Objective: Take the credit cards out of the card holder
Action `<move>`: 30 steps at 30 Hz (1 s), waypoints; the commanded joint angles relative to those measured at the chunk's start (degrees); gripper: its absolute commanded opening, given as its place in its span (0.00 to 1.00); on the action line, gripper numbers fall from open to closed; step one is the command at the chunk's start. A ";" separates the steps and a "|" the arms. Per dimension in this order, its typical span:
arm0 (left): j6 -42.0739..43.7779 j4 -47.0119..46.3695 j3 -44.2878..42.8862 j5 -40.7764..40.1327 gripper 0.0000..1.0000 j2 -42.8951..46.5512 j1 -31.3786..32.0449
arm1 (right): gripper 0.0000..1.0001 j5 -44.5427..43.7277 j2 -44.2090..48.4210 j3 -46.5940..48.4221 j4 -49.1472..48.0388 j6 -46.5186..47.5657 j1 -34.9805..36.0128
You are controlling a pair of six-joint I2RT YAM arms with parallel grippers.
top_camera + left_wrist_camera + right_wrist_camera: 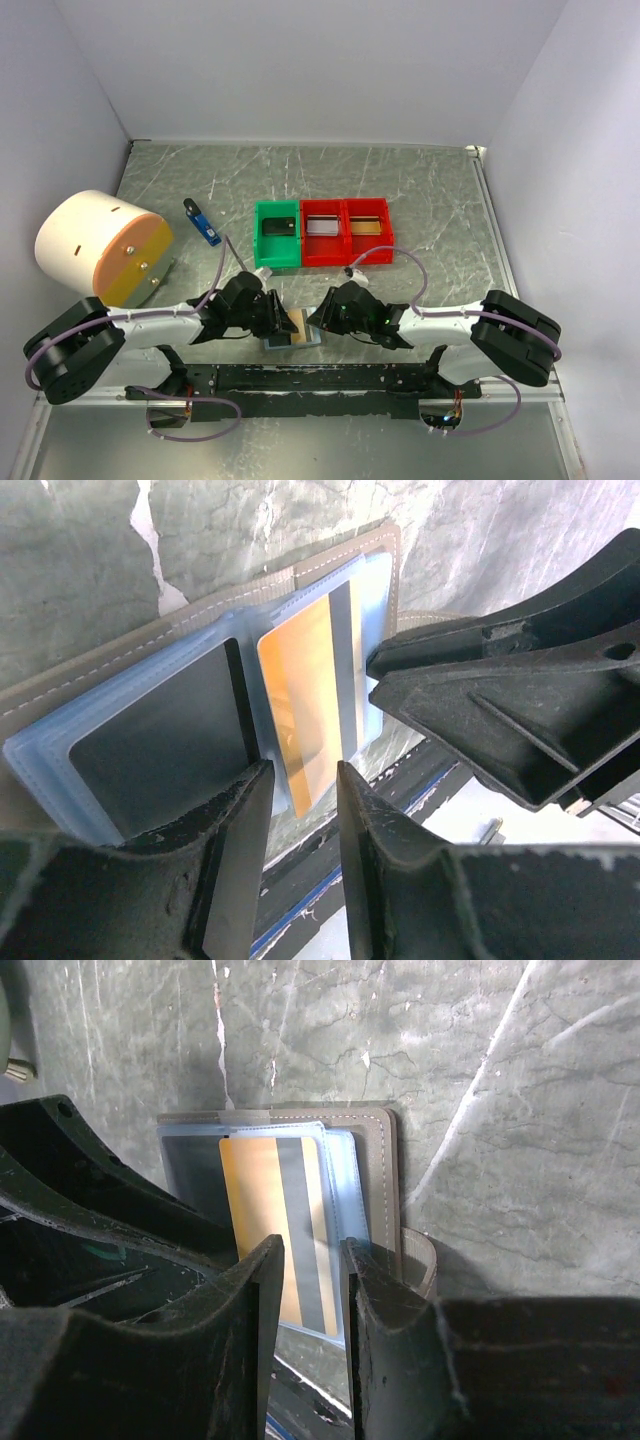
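Far left: white-and-orange drum [100, 248], well clear of the work. Right of that, small blue-and-black gadget [203, 223], lying apart, no part in this job.

Left gripper [302, 772]: down at the near table edge, jaws partly apart, bracketing the near end of the orange card [305, 705]. Reads as lining up for a pull toward the near side. Not clamped on the card, only straddling it.

Green tray [277, 261]: on the far side, something dark inside. Probably a drop spot for cards.

Card holder [378, 1160]: lying open and flat at the near edge, centre, between both grippers. Wholly on the table, short of its edge. Dark card [160, 740] seated in the left sleeve. Orange card in the right sleeve, near end still over the holder, probably the first grab.

Right gripper [310, 1245]: tips at the holder's right side, narrow gap between jaws. Likely bracing the holder against sliding during the pull. Pinching the flap or merely pressing: cannot tell.

Red trays [343, 232]: two, right of the green one, pale and tan items inside.
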State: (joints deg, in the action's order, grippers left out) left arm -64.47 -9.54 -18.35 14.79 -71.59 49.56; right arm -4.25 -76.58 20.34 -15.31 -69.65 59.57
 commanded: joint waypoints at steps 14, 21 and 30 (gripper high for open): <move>-4.68 -11.41 4.43 1.99 0.17 0.14 -0.51 | 0.30 1.45 -1.78 -2.97 6.16 0.30 0.17; -3.23 -3.99 2.84 -0.39 0.07 2.68 -0.57 | 0.30 0.85 0.85 -2.26 7.80 1.08 0.06; -1.95 1.21 2.29 -1.19 0.08 5.01 -0.52 | 0.30 1.82 4.31 2.30 9.73 5.13 0.07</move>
State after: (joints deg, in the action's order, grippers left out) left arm -67.92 -11.79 -14.61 15.18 -67.90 49.32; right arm -2.70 -73.63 20.69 -10.41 -67.90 59.59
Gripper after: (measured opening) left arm 0.079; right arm 0.301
